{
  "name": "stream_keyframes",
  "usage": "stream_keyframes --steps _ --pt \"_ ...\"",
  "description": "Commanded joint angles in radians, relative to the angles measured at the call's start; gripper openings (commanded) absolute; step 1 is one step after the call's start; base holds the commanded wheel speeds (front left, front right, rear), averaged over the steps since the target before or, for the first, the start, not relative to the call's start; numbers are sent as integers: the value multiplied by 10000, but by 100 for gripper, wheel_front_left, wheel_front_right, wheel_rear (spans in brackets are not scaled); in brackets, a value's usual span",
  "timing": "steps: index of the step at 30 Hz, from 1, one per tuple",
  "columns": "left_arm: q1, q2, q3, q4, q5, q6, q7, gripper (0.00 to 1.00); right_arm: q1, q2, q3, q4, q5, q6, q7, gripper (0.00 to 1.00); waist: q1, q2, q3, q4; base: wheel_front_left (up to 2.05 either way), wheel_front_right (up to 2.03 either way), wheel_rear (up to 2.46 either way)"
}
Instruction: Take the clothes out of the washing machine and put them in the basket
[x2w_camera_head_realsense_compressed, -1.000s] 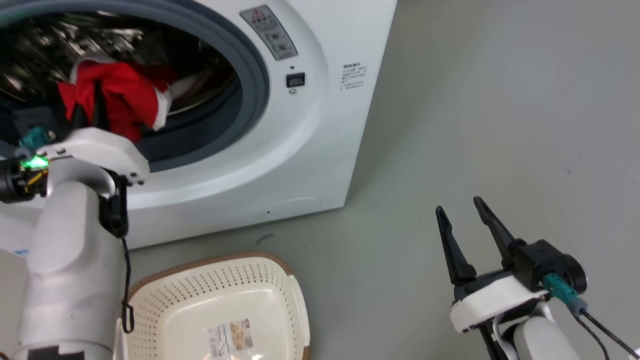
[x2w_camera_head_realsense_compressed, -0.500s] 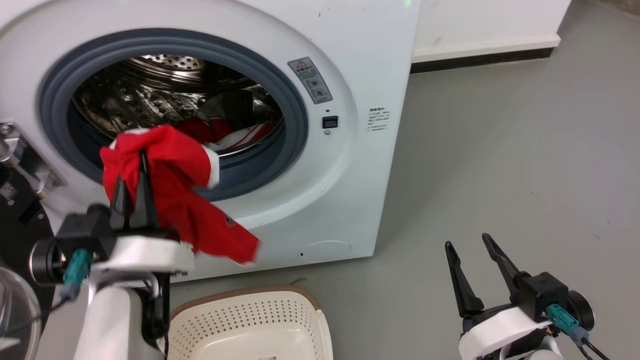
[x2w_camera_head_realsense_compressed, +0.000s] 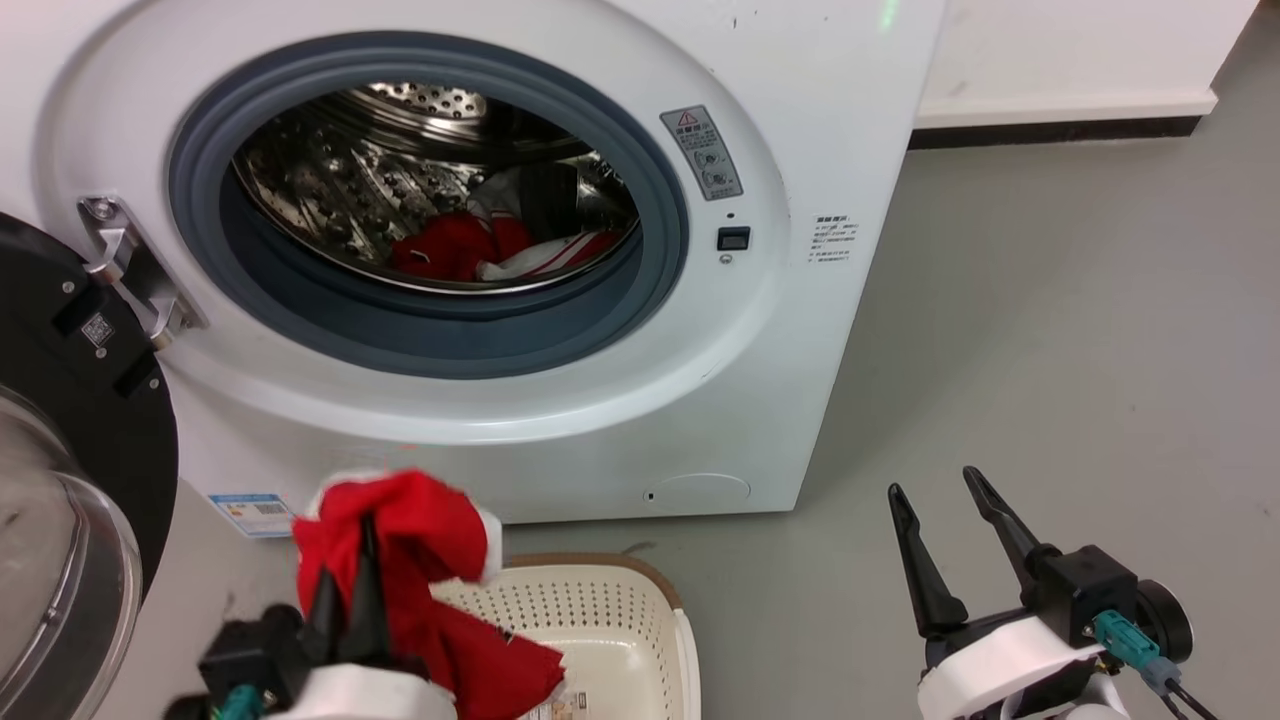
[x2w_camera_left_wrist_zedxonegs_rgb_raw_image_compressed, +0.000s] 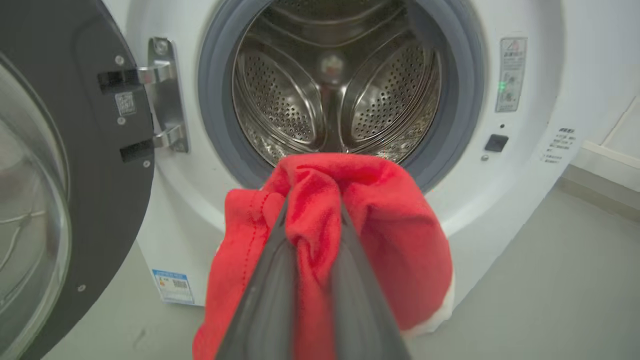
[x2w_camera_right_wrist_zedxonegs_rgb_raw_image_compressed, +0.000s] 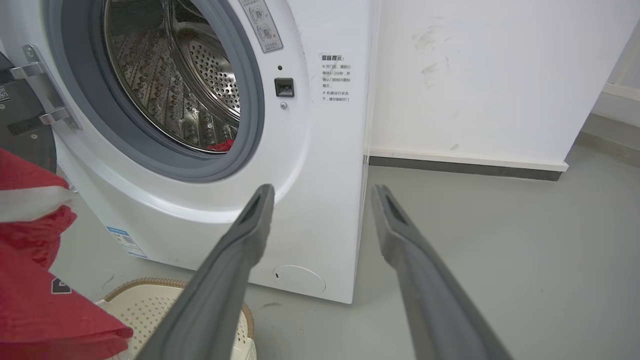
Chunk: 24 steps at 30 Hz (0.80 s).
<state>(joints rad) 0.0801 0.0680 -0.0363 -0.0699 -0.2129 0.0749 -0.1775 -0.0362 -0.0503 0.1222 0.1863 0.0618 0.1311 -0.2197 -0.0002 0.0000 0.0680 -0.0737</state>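
The right gripper rises from the bottom edge, jaws spread wide with nothing between them, pointing at the front of the white washing machine. Its grey-rimmed porthole stands open on the perforated steel drum, where a bit of red fabric lies low. At the left edge a red garment with a white stripe overlaps the cream perforated basket on the grey floor.
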Motion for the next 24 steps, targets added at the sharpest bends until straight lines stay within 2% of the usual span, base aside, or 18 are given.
stream_keyframes --steps 1,7,15,24 --pt "143 -36 -80 382 -162 32 -90 0 -68 2 -4 -83 -22 -7 -9 100 2 0 212 106 0 0 0" --pt "-264 -134 -492 3121 -885 -205 -539 0 -398 2 27 -204 -82 -7 -29 100 2 0 1101 275 0 0 0" --pt "-2536 -173 -1126 6925 -1391 -625 -856 0 -970 3 84 -335 -143 -7 -88 100 2 0 2663 410 0 0 0" --pt "-5381 -174 -1949 10157 -2170 -438 -886 0 -1986 -165 384 -483 -65 -7 -206 100 2 0 4815 -185 0 0 0"
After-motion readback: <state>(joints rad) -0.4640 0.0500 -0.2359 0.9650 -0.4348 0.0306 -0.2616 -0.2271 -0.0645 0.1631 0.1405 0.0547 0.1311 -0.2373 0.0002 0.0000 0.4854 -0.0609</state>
